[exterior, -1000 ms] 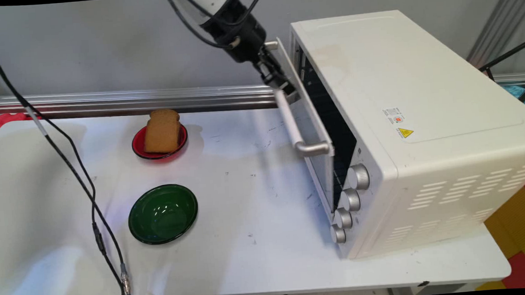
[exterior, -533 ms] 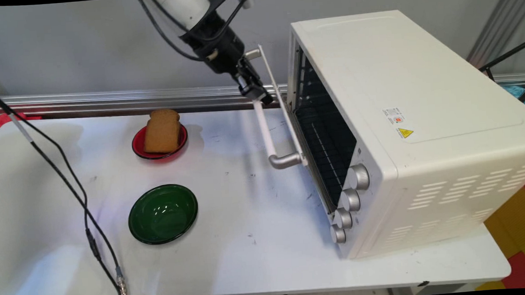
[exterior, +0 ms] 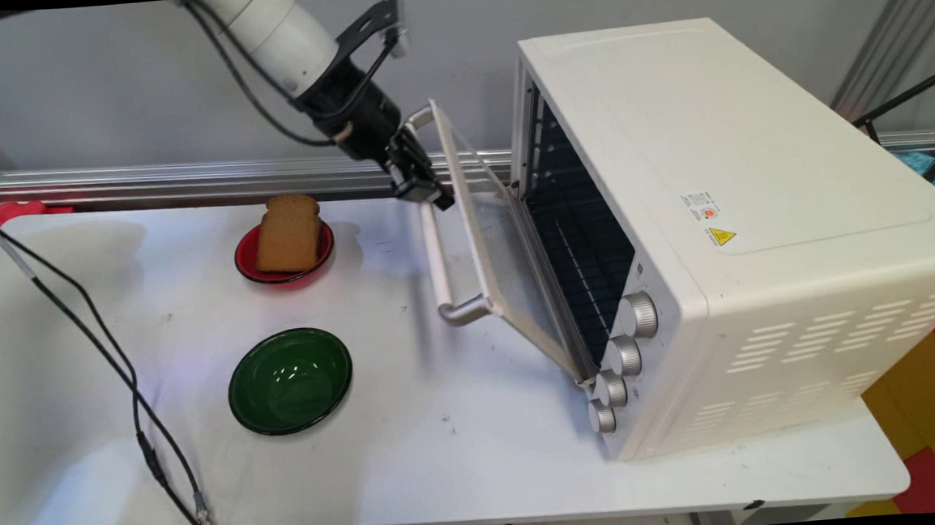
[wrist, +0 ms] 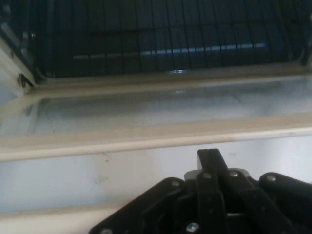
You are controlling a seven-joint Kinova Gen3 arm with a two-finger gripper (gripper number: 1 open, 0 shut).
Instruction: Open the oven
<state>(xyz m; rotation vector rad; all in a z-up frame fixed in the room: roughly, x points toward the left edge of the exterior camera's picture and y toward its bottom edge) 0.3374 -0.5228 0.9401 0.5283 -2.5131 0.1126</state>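
A white toaster oven [exterior: 739, 197] stands on the right of the table with its glass door [exterior: 499, 252] swung about halfway down. My gripper [exterior: 424, 194] is shut on the door handle [exterior: 439, 256] near its far end. In the hand view the gripper [wrist: 209, 161] sits against the handle, with the door's cream frame [wrist: 146, 136] and the dark wire rack [wrist: 156, 39] inside the oven beyond it. A slice of brown bread [exterior: 289, 233] leans in a red bowl [exterior: 250, 268] left of the door.
An empty green bowl [exterior: 290, 380] sits nearer the front of the table. Black cables [exterior: 99, 350] hang across the table's left side. Several silver knobs [exterior: 621, 357] line the oven's front. A metal rail [exterior: 187, 182] runs along the back edge.
The gripper has moved left and down, pulling the handle with it, so the oven door has swung from nearly closed to about halfway open.
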